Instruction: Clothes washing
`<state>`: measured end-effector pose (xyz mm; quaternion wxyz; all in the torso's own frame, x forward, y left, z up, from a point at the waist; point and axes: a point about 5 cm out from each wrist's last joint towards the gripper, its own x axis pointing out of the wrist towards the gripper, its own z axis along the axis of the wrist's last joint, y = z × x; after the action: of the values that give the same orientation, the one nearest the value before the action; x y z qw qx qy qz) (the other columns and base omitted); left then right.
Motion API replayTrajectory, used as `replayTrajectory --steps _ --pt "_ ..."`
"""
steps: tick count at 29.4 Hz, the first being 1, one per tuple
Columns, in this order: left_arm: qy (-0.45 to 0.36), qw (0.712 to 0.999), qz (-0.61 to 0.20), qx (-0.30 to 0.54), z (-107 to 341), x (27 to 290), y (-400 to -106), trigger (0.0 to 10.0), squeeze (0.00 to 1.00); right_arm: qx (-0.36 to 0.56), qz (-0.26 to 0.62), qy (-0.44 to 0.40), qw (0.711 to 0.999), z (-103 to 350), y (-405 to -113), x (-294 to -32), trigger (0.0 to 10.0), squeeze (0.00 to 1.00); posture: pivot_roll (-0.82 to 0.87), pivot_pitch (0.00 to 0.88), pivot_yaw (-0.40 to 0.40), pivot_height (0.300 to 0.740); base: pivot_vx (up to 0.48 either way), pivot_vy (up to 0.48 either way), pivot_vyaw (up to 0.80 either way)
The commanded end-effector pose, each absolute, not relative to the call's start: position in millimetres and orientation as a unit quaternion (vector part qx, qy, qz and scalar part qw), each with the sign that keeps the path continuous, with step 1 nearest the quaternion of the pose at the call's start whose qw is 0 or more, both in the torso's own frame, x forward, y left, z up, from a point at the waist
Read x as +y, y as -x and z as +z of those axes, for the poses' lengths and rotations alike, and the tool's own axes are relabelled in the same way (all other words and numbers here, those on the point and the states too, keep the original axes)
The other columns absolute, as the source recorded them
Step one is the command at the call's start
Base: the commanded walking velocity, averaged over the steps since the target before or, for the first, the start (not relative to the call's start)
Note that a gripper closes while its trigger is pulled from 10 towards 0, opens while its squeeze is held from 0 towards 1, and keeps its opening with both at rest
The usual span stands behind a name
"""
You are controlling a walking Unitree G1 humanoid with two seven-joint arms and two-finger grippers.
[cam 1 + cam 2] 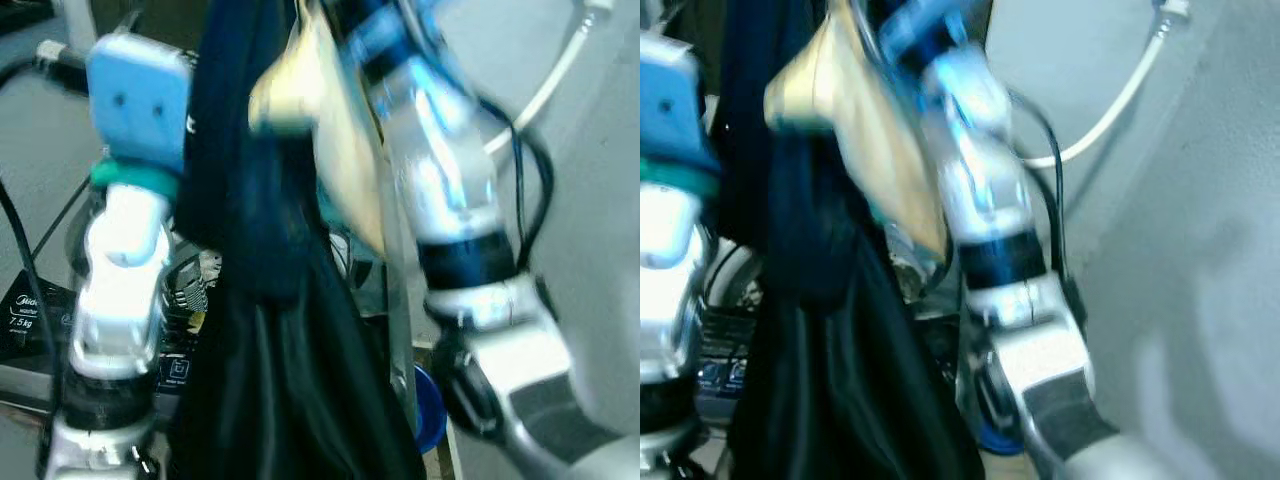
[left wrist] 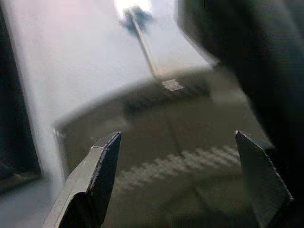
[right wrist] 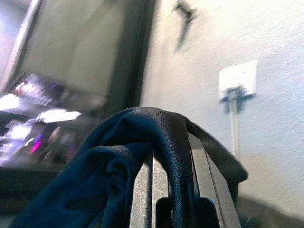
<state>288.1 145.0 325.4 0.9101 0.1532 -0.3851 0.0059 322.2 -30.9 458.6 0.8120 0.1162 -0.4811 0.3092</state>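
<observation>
Fingers of the right gripper (image 3: 172,190) are pinched together on a dark blue garment (image 3: 118,166), with the fabric folded over both fingertips and bunched up just beside them. From the head views the right arm (image 1: 440,190) is raised high, bent at the elbow, so the garment (image 1: 270,330) hangs straight down below the gripper in a long dark drape between the two arms. A pale yellow cloth (image 1: 320,110) sits up near the right arm, right against the dark fabric; can't tell if it's gripped too. Left gripper (image 2: 175,156) has its fingers spread wide apart with nothing between them, and the dark fabric is just off to one side of it. Left arm (image 1: 125,260) is upright too, beside the hanging garment. Below that arm there's a washer (image 1: 30,320) panel with a label. A white cable (image 1: 545,85) runs along the wall behind the right arm. Everything's pretty blurry.
</observation>
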Motion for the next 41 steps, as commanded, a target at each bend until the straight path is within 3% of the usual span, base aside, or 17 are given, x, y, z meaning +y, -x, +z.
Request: replayTrajectory --steps 1,4,8,9,10,11,12,14,16,18,23,26,27,28,29,33,41 --pt "-0.173 0.899 0.019 -0.401 327.8 143.2 -282.2 10.0 0.0 -0.507 0.299 -0.146 0.795 472.6 -315.7 -36.8 10.0 0.0 0.16 0.0 -0.038 0.74 0.0 0.0 0.0" --pt "-0.233 0.877 0.07 -0.415 316.9 142.7 -275.2 10.0 0.0 -0.522 0.299 -0.195 0.774 493.8 -308.1 -37.6 10.0 0.0 0.16 0.0 -0.05 0.74 0.0 0.0 0.0" --pt "-0.223 0.881 0.093 -0.407 307.0 141.3 -272.7 10.0 0.0 -0.483 0.289 -0.133 0.816 474.4 -324.7 -20.2 10.0 0.0 0.18 0.0 -0.064 0.74 0.0 0.0 0.0" --pt "-0.218 0.885 0.093 -0.4 303.2 140.4 -271.8 10.0 0.0 -0.448 0.285 -0.079 0.844 449.5 -337.7 -10.4 10.0 0.0 0.18 0.0 -0.065 0.74 0.0 0.0 0.0" --pt "-0.218 0.885 0.093 -0.4 303.2 140.4 -271.8 10.0 0.0 -0.448 0.285 -0.079 0.844 449.5 -337.7 -10.4 10.0 0.0 0.18 0.0 -0.065 0.74 0.0 0.0 0.0" --pt "-0.21 0.892 0.094 -0.39 298.9 141.3 -271.0 10.0 0.0 -0.404 0.288 -0.025 0.868 416.9 -351.2 -1.7 10.0 0.0 0.19 0.0 -0.068 0.74 0.0 0.0 0.0" --pt "-0.21 0.892 0.094 -0.39 298.9 141.3 -271.0 10.0 0.0 -0.404 0.288 -0.025 0.868 416.9 -351.2 -1.7 10.0 0.0 0.19 0.0 -0.068 0.74 0.0 0.0 0.0" --pt "-0.189 0.91 0.136 -0.343 288.2 156.2 -270.6 10.0 0.0 -0.329 0.321 0.062 0.886 350.6 -364.9 9.0 10.0 0.0 0.19 0.0 -0.066 0.74 0.0 0.0 0.0" --pt "-0.189 0.91 0.136 -0.343 288.2 156.2 -270.6 10.0 0.0 -0.329 0.321 0.062 0.886 350.6 -364.9 9.0 10.0 0.0 0.19 0.0 -0.066 0.74 0.0 0.0 0.0" --pt "-0.151 0.926 0.202 -0.28 276.5 177.5 -271.7 10.0 0.0 -0.286 0.345 0.121 0.886 306.7 -368.3 10.5 10.0 0.0 0.2 0.003 -0.064 0.74 0.0 0.0 0.0" --pt "-0.103 0.938 0.252 -0.214 261.9 198.8 -272.5 10.0 0.0 -0.246 0.361 0.157 0.886 269.3 -369.0 3.2 10.0 0.0 0.2 0.009 -0.058 0.74 0.0 0.0 0.0" --pt "-0.107 0.945 0.22 -0.217 262.0 198.7 -272.2 10.0 0.0 -0.232 0.369 0.16 0.886 257.8 -368.0 -1.7 10.0 0.0 0.21 0.015 -0.052 0.74 0.0 0.0 0.0" --pt "-0.119 0.954 0.153 -0.23 266.2 192.2 -272.6 10.0 0.0 -0.228 0.37 0.161 0.886 253.6 -367.6 -6.4 10.0 0.31 0.21 0.019 -0.049 0.74 0.0 0.0 0.0" --pt "-0.119 0.954 0.153 -0.23 266.2 192.2 -272.6 10.0 0.0 -0.228 0.37 0.161 0.886 253.6 -367.6 -6.4 10.0 0.31 0.21 0.019 -0.049 0.74 0.0 0.0 0.0" --pt "-0.138 0.956 0.09 -0.244 271.6 185.0 -272.1 10.0 0.0 -0.227 0.369 0.156 0.888 253.3 -368.1 -10.7 10.0 1.0 0.21 0.019 -0.049 0.74 0.0 0.0 0.0" --pt "-0.152 0.952 -0.012 -0.266 289.7 178.9 -268.5 10.0 0.0 -0.238 0.372 0.135 0.887 262.5 -368.4 -21.8 10.0 1.0 0.22 0.025 -0.043 0.74 0.0 0.0 0.0" --pt "-0.16 0.941 -0.094 -0.283 319.6 182.0 -258.7 10.0 0.0 -0.269 0.423 0.008 0.865 287.7 -358.2 -55.9 10.0 1.0 0.23 0.036 -0.043 0.74 0.0 0.0 0.0"
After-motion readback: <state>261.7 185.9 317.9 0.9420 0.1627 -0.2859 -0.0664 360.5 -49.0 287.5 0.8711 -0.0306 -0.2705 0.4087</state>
